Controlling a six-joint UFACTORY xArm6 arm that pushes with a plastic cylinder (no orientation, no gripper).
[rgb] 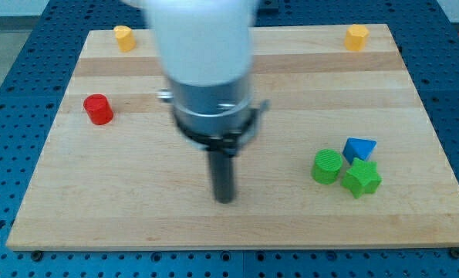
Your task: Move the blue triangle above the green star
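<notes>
The blue triangle (359,148) lies at the view's right, touching the upper edge of the green star (362,178). A green cylinder (327,166) stands just to the left of the star. My tip (225,199) rests on the board near the middle bottom, well to the left of these three blocks, about a third of the board's width away from the blue triangle. The arm's white and grey body hides the board's upper middle.
A red cylinder (99,110) stands at the view's left. A yellow block (123,37) sits at the top left corner and another yellow block (356,36) at the top right. The wooden board (136,208) lies on a blue perforated table.
</notes>
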